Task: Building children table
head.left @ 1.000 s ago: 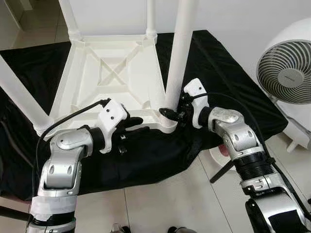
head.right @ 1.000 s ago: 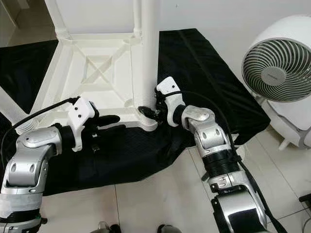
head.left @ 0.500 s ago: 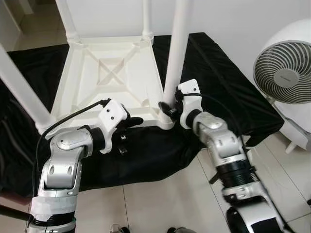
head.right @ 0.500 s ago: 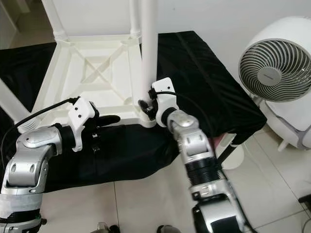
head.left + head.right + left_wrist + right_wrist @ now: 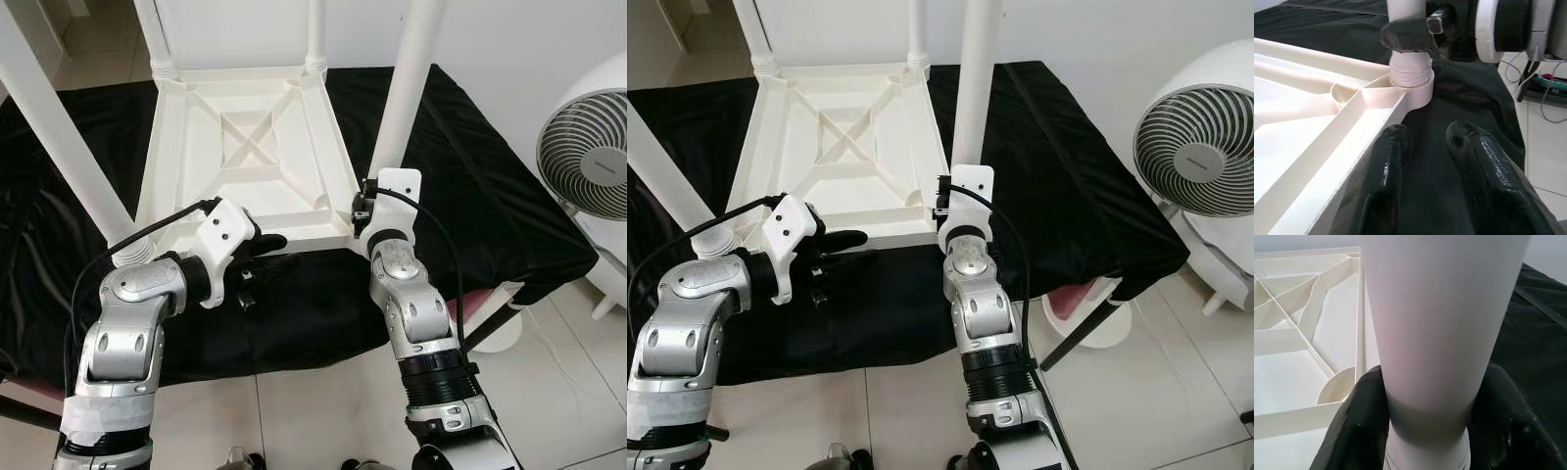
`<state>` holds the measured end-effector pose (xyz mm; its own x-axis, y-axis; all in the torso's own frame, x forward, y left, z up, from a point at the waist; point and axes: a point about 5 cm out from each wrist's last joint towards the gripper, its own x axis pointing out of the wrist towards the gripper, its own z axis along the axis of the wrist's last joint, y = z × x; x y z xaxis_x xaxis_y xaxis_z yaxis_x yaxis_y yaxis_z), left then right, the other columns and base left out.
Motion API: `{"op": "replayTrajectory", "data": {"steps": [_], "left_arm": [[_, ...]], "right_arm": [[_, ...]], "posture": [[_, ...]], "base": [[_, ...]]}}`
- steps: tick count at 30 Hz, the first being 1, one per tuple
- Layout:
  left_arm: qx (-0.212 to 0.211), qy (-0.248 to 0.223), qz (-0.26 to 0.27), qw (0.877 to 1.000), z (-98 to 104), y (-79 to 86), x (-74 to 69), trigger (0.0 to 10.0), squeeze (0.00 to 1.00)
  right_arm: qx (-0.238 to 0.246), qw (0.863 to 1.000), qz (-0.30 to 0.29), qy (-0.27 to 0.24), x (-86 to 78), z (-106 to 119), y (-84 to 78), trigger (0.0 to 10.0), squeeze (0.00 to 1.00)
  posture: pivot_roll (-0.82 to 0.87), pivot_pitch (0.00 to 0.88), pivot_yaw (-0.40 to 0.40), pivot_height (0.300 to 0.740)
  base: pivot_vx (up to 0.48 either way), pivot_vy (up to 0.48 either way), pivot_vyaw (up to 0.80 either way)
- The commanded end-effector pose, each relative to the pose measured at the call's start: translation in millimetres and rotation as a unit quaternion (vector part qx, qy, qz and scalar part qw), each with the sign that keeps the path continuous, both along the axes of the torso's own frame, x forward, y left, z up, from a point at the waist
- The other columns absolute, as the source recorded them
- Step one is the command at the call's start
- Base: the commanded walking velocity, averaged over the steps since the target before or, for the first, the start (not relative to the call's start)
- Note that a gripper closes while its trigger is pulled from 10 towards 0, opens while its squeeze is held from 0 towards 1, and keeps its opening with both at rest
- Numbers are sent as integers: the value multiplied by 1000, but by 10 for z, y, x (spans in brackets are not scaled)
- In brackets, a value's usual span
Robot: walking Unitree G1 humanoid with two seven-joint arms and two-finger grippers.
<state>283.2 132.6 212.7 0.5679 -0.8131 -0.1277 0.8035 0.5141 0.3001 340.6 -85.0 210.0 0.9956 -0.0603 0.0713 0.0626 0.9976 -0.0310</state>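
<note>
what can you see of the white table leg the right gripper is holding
The table leg is a smooth, round white tube, plastic by its look, standing upright and running out of the top of the head views. Its ribbed foot sits in the round corner socket of the upturned white table, at the corner nearest the robot's right. The right gripper is shut on it just above the socket, one black finger on each side.

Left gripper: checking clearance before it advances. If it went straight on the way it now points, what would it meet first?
Probably the near-right leg socket of the upturned table, where the right gripper clasps the leg; depth is unclear.
</note>
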Motion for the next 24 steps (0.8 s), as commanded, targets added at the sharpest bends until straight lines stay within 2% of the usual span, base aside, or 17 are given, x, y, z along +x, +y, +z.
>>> {"op": "replayTrajectory", "data": {"steps": [1, 3, 4, 5, 6, 7, 11, 12, 14, 15, 16, 17, 19, 20, 21, 23, 24], "left_arm": [[-14, -22, 91, 996, 13, 57, 62, 10000, 0], [-13, -22, 91, 995, 13, 59, 62, 10000, 0], [-13, -22, 91, 995, 13, 58, 62, 10000, 0], [-13, -22, 91, 996, 14, 57, 63, 10000, 0], [-13, -22, 91, 996, 14, 56, 63, 10000, 0], [-13, -22, 91, 996, 15, 55, 63, 10000, 0], [-13, -22, 91, 996, 16, 55, 63, 10000, 0], [-13, -22, 91, 996, 15, 56, 64, 10000, 0], [-13, -22, 91, 996, 15, 56, 65, 10000, 0], [-13, -22, 91, 996, 15, 56, 65, 10000, 0], [-13, -23, 92, 995, 17, 60, 66, 10000, 0], [-13, -23, 92, 995, 17, 60, 66, 10000, 0], [-13, -24, 93, 995, 19, 65, 64, 10000, 0], [-13, -24, 93, 995, 19, 65, 64, 10000, 0], [-13, -24, 93, 995, 20, 67, 67, 10000, 0], [-13, -24, 93, 995, 20, 67, 67, 10000, 0], [-13, -24, 94, 995, 22, 69, 64, 10000, 0]], "right_arm": [[-2, 999, 20, 33, 6, -140, 61, 9882, 0], [-7, 999, 33, 31, 2, -120, 97, 9882, 0], [-18, 998, 66, 19, -3, -77, 146, 10000, 671], [-25, 996, 88, 13, -9, -51, 180, 10000, 671], [-26, 991, 132, 6, -24, -11, 230, 10000, 1000], [-25, 987, 158, -4, -37, 34, 243, 10000, 1000], [-23, 984, 175, -21, -56, 107, 247, 10000, 1000], [-40, 978, 203, -32, -55, 165, 221, 10000, 0], [-61, 961, 270, -28, -54, 215, 194, 10000, 0], [-61, 961, 270, -28, -54, 215, 194, 10000, 0], [-85, 947, 310, -16, -20, 237, 122, 10000, 0], [-85, 947, 310, -16, -20, 237, 122, 10000, 0], [-127, 924, 361, -2, 38, 262, -17, 10000, 0], [-127, 924, 361, -2, 38, 262, -17, 10000, 0], [-139, 918, 372, 11, 76, 250, -73, 10000, 0], [-139, 918, 372, 11, 76, 250, -73, 10000, 0], [-150, 915, 373, 32, 145, 212, -126, 10000, 0]], "posture": [[-65, 145, 30, 740], [-65, 145, 30, 740], [-65, 144, 30, 740], [-65, 144, 30, 740], [-65, 144, 30, 740], [-65, 144, 30, 740], [-65, 144, 30, 740], [-63, 139, 28, 740], [-62, 137, 25, 740], [-62, 137, 25, 740], [-61, 135, 25, 740], [-61, 135, 25, 740], [-59, 133, 23, 740], [-59, 133, 23, 740], [-57, 133, 22, 740], [-57, 133, 22, 740], [-57, 133, 22, 740]], "base": [[0, 0, 0], [0, 0, 0], [0, 0, 0], [0, 0, 0], [0, 0, 0], [0, 0, 0], [0, 0, 0], [0, 0, 0], [0, 0, 0], [0, 0, 0], [0, 0, 0], [0, 0, 0], [0, 0, 0], [0, 0, 0], [0, 0, 0], [0, 0, 0], [0, 0, 0]]}}
